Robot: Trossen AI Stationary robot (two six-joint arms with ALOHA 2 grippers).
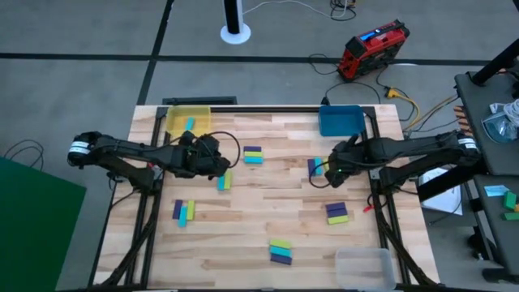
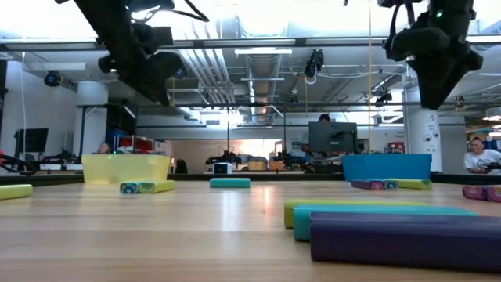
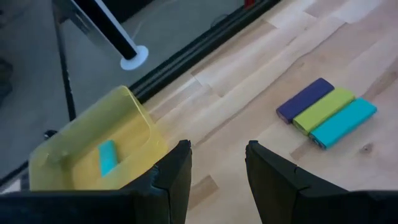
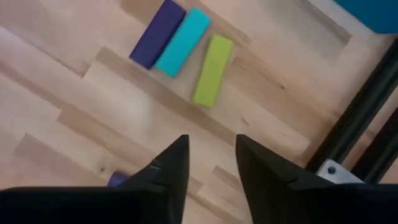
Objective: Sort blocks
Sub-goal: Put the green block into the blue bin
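Bench (image 1: 259, 243): pale wood, holding both arms, the trays and the scattered blocks
Yellow tray (image 1: 188, 120): far left corner, one cyan block (image 3: 107, 157) inside
Blue tray (image 1: 340, 121): far right corner
Clear tray (image 1: 364, 266): near right corner
Left gripper (image 3: 216, 165): fingers apart, holding nothing, beside the yellow tray
Right gripper (image 4: 210, 155): fingers apart, holding nothing, above a purple, cyan, yellow-green group (image 4: 181, 46)
Blocks: small groups lying across the bench, one trio (image 3: 326, 113) near its middle

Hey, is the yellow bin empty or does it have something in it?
Not empty: one cyan block lies inside the yellow bin, seen from overhead and the left wrist.
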